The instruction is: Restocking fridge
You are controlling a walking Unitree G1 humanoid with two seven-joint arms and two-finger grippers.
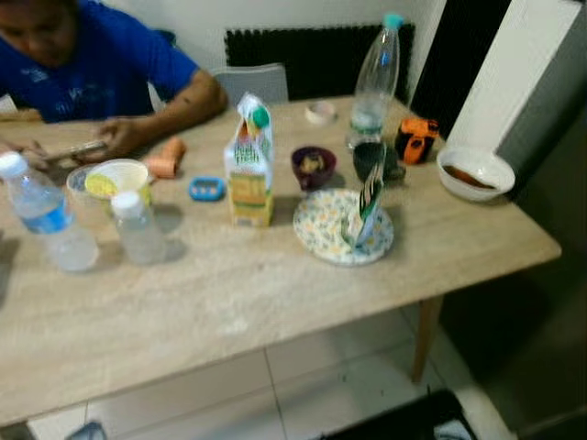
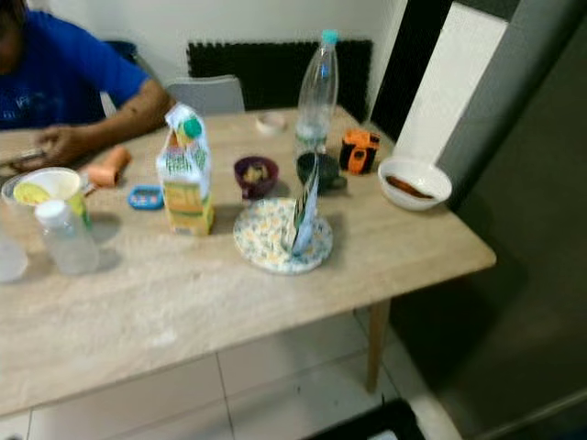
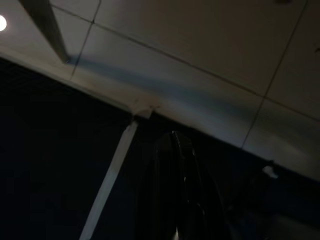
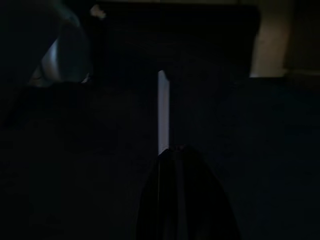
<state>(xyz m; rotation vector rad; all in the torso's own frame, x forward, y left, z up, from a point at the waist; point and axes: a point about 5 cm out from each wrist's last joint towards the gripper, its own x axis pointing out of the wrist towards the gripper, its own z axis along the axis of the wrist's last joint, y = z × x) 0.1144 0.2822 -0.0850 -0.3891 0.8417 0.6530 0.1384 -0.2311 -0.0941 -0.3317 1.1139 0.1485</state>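
Pale floor tiles (image 1: 303,385) and the near edge of the light wooden table (image 1: 275,302) sit closest to the head camera, with a bare stretch of tabletop before the clutter begins. Past it, roughly central, stands the upright green-and-yellow juice carton with a green cap (image 1: 250,163), the likeliest thing to go into a fridge; it is well apart from the table edge and has space in front, so it looks easy to approach from the near side. Just to its right lies a round patterned plate (image 1: 321,234) with a small green-striped packet (image 1: 367,203) propped on it, and beyond that a small dark purple bowl (image 1: 313,167) and a tall clear plastic bottle with a teal cap (image 1: 376,78) at the far side. On the left stand two small clear water bottles (image 1: 50,215) beside a yellow-rimmed cup (image 1: 116,178), near a person in a blue shirt (image 1: 92,64) seated at the far left, hands resting on the table. A white bowl (image 1: 475,171) sits at the far right corner, close to the dark grey panel (image 1: 559,229) that may be the fridge. Both arms seem to hang idle below the table: the left gripper (image 3: 182,190) and right gripper (image 4: 182,195) appear as dark shapes in shade, fingers seemingly together and holding nothing, though I cannot tell for certain. No grasp has begun.
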